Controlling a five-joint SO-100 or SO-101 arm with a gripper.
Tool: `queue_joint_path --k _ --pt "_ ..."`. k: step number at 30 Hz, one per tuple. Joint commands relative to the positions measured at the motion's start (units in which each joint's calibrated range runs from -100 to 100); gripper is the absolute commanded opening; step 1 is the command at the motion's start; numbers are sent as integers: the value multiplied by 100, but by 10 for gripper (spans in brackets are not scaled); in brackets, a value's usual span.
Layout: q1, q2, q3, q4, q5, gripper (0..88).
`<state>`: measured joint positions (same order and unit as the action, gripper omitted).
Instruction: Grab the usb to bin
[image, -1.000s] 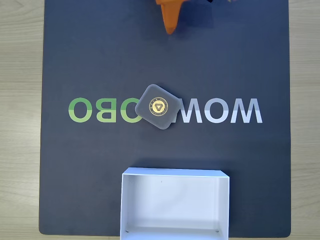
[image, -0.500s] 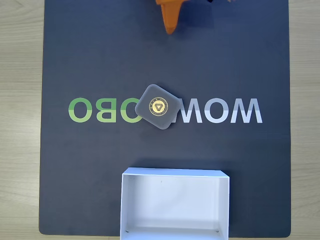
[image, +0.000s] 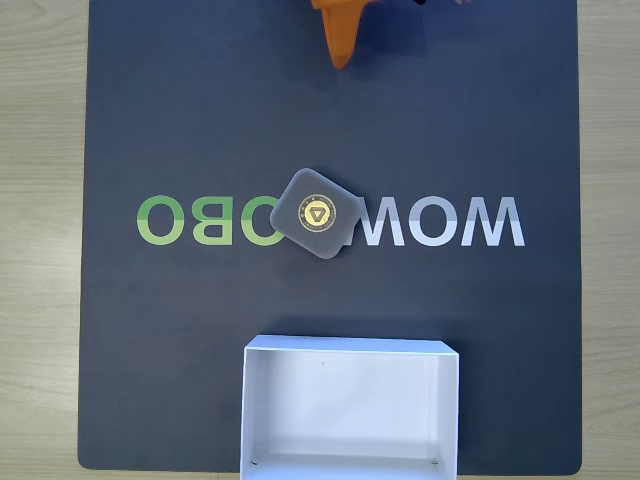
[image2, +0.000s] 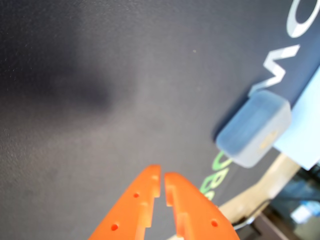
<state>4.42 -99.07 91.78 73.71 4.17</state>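
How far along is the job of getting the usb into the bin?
Nothing looks done yet. The small dark grey rounded-square usb with the gold emblem lies on the dark mat, outside the shallow white rectangular bin. The orange hand is shut, holding nothing, apart from the usb. Reaching, grasping and dropping it in remain.

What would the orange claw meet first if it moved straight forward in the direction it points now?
Probably only the bare dark mat. In the wrist view the claw points past the usb, which lies off to the right, though depth is unclear.
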Motion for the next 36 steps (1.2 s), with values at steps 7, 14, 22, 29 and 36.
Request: queue_joint_path --k 7,14,22,29,36 --pt "-55 -8 9 -16 14 16" --pt "282 408 -72 -1421 20 17" --pt "644 2883 -1174 -4302 -28 17" --pt "635 5944 -3965 -3761 -795 17" --pt "576 8148 -6883 -1718 -2010 17"
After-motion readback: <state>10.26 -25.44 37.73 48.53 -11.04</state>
